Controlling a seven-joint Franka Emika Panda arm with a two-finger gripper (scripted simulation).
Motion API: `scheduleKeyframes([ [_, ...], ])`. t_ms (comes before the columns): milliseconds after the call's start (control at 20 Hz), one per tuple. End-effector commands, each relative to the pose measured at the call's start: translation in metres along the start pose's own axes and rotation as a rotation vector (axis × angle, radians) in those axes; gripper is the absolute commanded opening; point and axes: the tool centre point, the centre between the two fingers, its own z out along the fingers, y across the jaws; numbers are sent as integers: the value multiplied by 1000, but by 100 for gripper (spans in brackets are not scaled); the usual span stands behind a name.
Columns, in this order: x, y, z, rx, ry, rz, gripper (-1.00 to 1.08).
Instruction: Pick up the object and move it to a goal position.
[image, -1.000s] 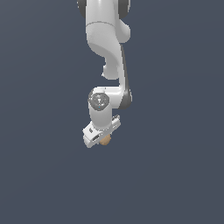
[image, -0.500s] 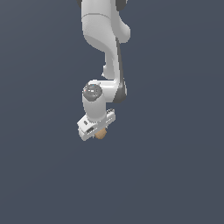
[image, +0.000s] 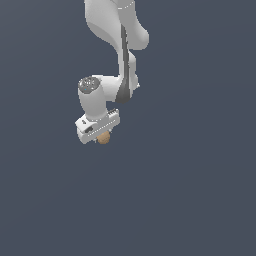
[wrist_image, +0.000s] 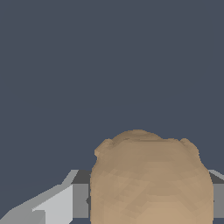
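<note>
Exterior view: the white arm (image: 117, 60) reaches down, and its gripper (image: 100, 134) is clamped on the tan-brown ball (image: 103, 138), which pokes out just below the gripper body. In the wrist view the ball (wrist_image: 151, 179) fills the space between the fingers (wrist_image: 57, 203); it looks roundish and lumpy, with no clear long axis or facing.

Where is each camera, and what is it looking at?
Exterior view: sits off the arm, looking at the whole white arm against plain dark blue-grey; its hand hangs low with the tan ball under it.
Wrist view: sits on the wrist, looking past the hand; grey finger parts flank the ball, which fills the near view.
Shared: both show the hand and ball.
</note>
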Motion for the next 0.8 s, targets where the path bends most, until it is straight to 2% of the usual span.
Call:
scheduleKeyframes([
  [0,-22,1,-8,0,0,0,-100],
  [400,-71,4,-26,0,0,0,-100],
  [750,-82,6,-30,0,0,0,-100],
])
